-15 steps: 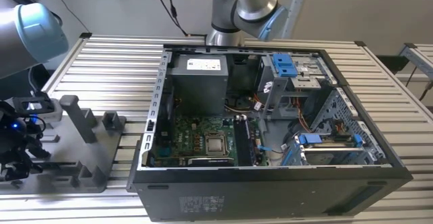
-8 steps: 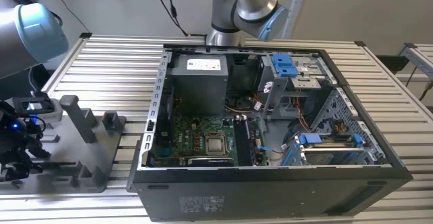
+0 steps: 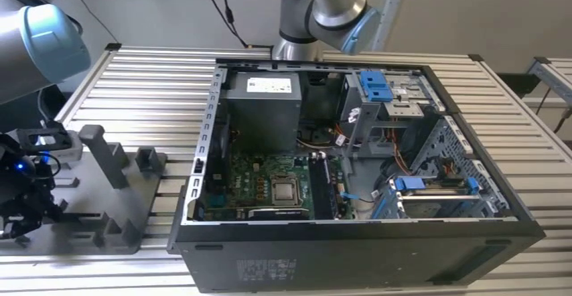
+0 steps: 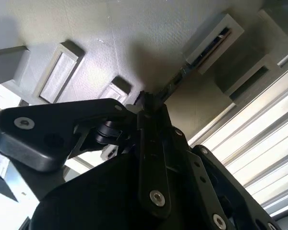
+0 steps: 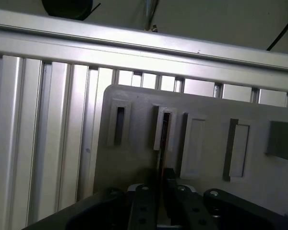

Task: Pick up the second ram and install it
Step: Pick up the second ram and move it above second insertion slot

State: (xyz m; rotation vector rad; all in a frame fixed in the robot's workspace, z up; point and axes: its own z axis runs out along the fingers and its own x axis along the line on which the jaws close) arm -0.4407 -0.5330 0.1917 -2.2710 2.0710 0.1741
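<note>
Gripper (image 4: 146,103) is sitting low over the grey fixture tray (image 5: 134,163). Jaws are pinching in to a narrow gap, about a finger's thickness apart. The black fingertips (image 5: 145,194) are closing on the near end of the second ram (image 4: 206,49), one on each face, in both wrist views.

The ram is standing on edge, showing as a thin dark line. Its far end is sitting inside a raised rectangular slot (image 5: 164,128) of the tray, so it is resting in the fixture, not in the case. More raised slots are lying beside it on the tray.

The tray is lying flat on the slatted aluminium table (image 5: 53,134).

In the exterior view the gripper is working at the exterior view's left edge. The open computer case (image 3: 358,256) is lying well apart toward the exterior view's right, with the motherboard (image 3: 268,182) facing up.
</note>
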